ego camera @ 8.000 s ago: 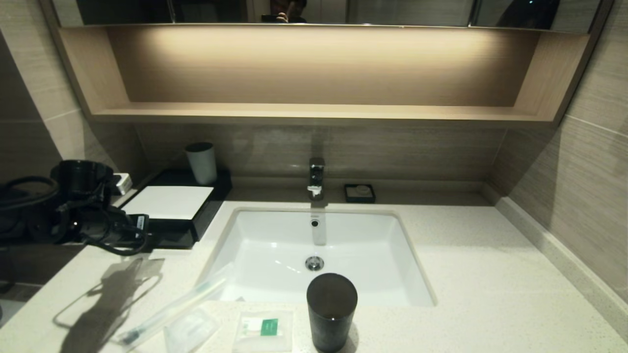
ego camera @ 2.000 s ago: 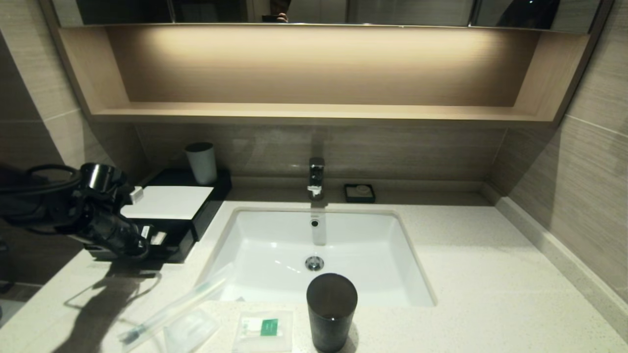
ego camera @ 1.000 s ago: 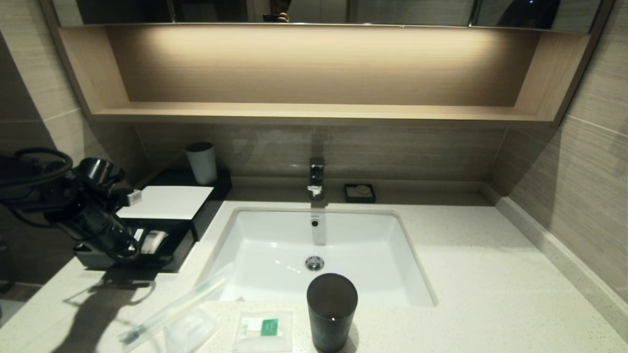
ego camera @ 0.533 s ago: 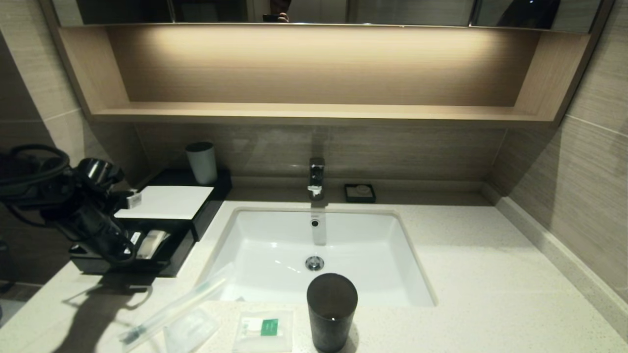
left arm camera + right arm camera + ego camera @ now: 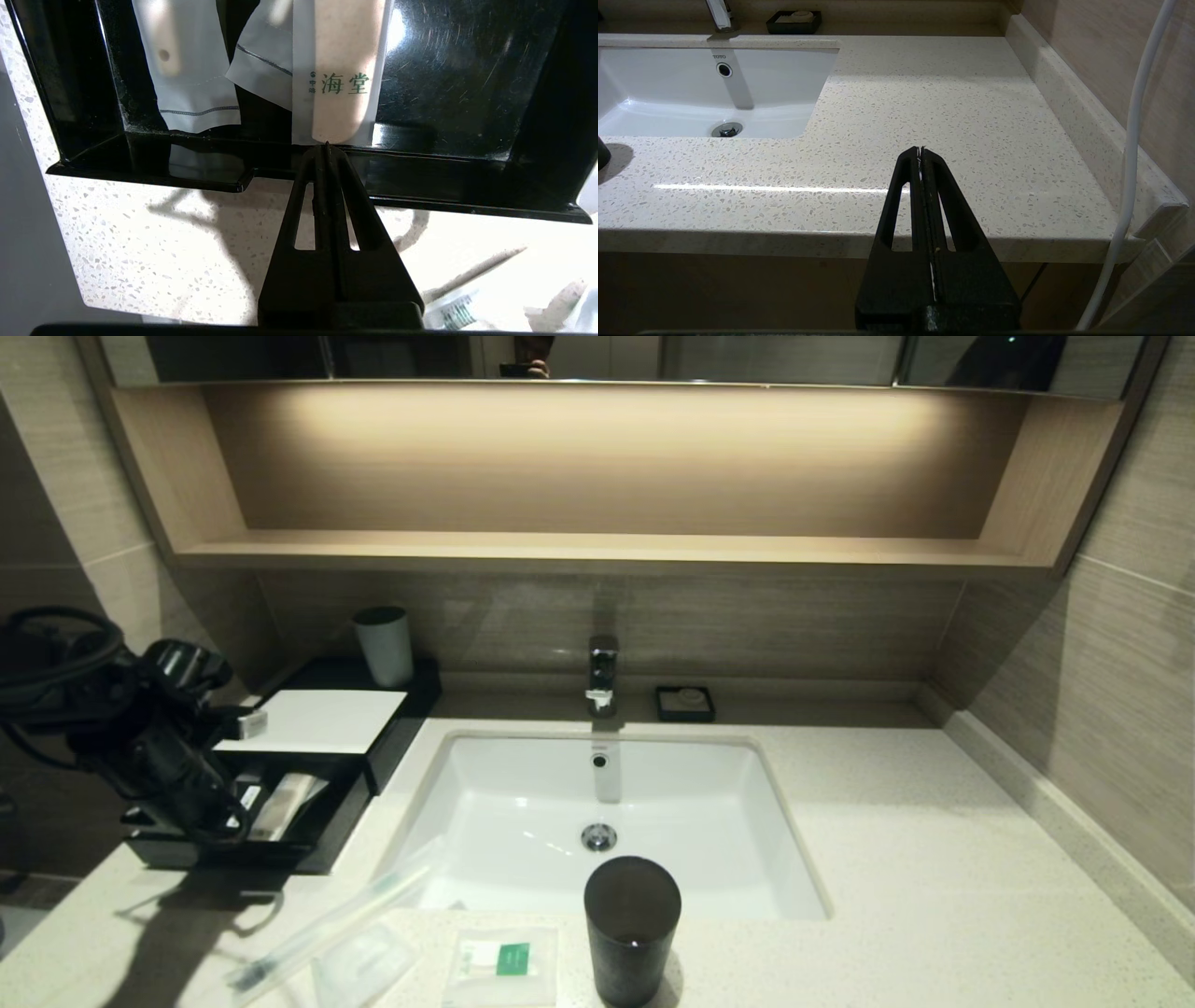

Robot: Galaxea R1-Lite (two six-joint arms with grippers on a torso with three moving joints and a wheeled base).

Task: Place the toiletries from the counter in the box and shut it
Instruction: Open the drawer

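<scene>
The low flat black rectangular box (image 5: 373, 728) with a white panel on top sits on the off-white speckled stone counter (image 5: 934, 859), left of the white rectangular sink (image 5: 597, 821). Its front drawer (image 5: 280, 845) stands pulled out, with 3 pale wrapped packets (image 5: 336, 70) lying inside. The left gripper (image 5: 326, 147) has its black fingers pressed together with nothing between them, tips at the drawer's front wall; whether they touch it is hard to tell. Near the front edge lie 3 toiletries: a long thin clear toothbrush sleeve (image 5: 327, 919), a small clear packet (image 5: 364, 961) and a square white sachet with a green label (image 5: 499, 959). A tall dark cylindrical cup (image 5: 631, 929) stands just beside the sachet. The right gripper (image 5: 920, 150), fingers together and empty, hangs off the counter's front edge, right of the sink.
</scene>
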